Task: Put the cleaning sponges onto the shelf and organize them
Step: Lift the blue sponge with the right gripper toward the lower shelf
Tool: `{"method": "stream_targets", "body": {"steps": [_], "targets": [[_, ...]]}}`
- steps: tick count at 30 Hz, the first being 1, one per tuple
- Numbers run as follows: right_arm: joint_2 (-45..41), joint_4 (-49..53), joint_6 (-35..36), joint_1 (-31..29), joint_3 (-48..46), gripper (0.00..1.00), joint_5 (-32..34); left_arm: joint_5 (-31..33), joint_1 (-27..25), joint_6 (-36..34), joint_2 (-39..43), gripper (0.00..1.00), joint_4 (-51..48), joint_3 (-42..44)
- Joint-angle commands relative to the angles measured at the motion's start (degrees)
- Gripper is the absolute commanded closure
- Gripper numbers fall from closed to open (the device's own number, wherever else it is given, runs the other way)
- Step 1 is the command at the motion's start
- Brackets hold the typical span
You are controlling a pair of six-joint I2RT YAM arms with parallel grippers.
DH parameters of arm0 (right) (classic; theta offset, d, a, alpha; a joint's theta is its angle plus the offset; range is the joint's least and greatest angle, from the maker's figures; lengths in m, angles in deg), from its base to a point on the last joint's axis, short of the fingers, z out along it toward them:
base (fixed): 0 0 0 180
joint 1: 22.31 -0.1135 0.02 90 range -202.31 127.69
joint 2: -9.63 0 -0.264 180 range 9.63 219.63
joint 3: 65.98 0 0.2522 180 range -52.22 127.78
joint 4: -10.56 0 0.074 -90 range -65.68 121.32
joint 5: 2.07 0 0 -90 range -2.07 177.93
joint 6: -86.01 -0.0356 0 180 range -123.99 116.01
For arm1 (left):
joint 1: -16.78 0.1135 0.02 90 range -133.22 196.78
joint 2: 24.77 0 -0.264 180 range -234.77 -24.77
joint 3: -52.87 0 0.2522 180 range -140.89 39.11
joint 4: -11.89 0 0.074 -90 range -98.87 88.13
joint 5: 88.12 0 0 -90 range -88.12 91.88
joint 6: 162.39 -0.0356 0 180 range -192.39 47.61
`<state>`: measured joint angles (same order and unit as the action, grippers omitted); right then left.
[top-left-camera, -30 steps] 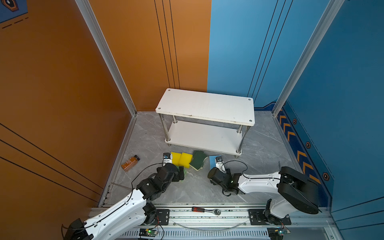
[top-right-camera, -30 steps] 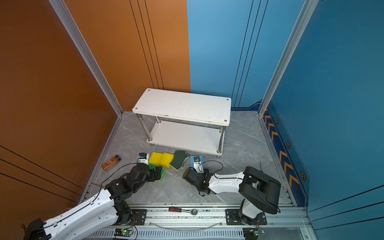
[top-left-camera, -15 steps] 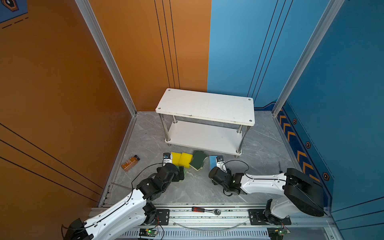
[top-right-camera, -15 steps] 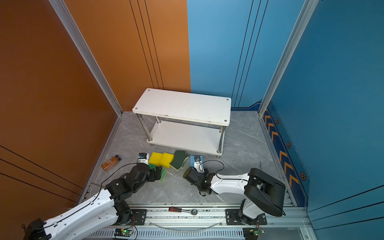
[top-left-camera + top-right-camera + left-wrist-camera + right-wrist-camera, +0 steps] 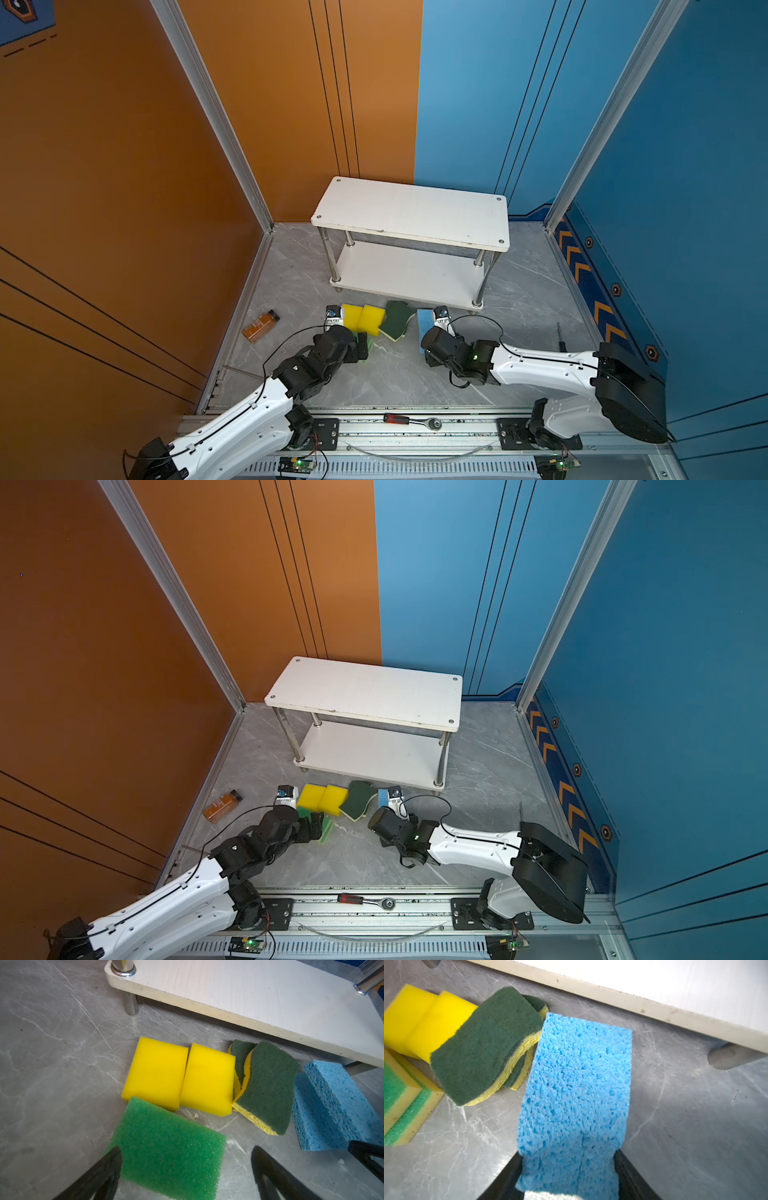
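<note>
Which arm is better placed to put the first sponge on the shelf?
Right: the right gripper pinches a blue sponge near the shelf; the left gripper is open above a green sponge.
</note>
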<state>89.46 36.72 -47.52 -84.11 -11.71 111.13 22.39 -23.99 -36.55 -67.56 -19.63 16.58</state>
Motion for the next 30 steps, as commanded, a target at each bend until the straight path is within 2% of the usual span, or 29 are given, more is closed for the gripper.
{"method": "stream_targets", "body": {"steps": [1,8,17,30], "targets": [[-1.2,3.0,0.9,0.2,1.0,0.41,-1.9,-1.4,0.8,-1.0,-0.3,0.02,0.2,-0.7],[-2.1,2.9,2.0,0.2,1.9,0.42,-4.8,-1.8,1.1,-1.0,-0.1,0.02,0.2,-0.5],[-5.5,3.3,0.9,1.1,2.1,0.43,-4.9,-2.0,1.4,-1.1,-0.2,0.02,0.2,-0.5],[-8.8,4.9,2.3,2.3,3.6,0.44,-1.7,-2.1,1.6,-1.0,-1.0,0.02,0.9,-0.4]]}}
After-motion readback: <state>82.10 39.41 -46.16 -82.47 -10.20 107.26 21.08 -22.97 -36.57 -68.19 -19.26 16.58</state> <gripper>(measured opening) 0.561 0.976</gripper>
